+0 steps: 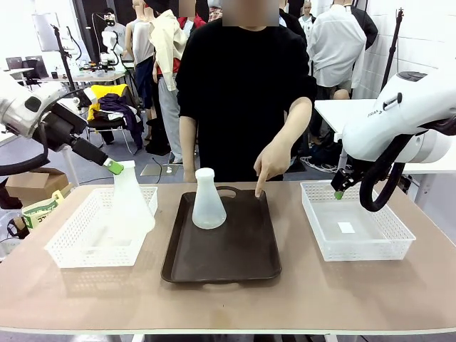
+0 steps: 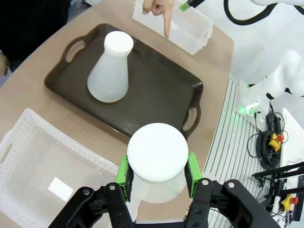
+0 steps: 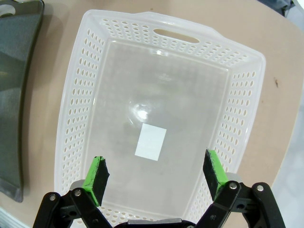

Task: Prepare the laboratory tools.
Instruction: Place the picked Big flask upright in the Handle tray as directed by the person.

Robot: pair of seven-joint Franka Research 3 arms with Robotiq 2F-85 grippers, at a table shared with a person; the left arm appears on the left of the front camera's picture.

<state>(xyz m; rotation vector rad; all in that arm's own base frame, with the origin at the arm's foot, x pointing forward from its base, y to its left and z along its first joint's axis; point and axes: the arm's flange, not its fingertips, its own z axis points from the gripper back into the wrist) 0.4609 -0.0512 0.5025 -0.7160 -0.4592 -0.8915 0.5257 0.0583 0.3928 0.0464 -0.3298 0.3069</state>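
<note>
One frosted white conical flask [image 1: 132, 210] hangs over the left basket [image 1: 68, 246], and my left gripper [image 1: 116, 168] is shut on its neck. In the left wrist view the flask's round top [image 2: 157, 152] sits between the green pads of my left gripper [image 2: 157, 175]. The other flask [image 1: 208, 203] [image 2: 111, 71] stands upright on the dark brown tray [image 1: 235, 260] [image 2: 156, 95]. My right gripper [image 1: 340, 191] [image 3: 156, 168] is open and holds nothing, hovering over the right basket [image 1: 356, 249] [image 3: 166, 28].
A person stands at the far side, one hand [image 1: 267, 167] [image 2: 164, 19] pointing a finger down at the tray's far right edge. Each white mesh basket has a white label on its floor. Bare table runs along the near edge.
</note>
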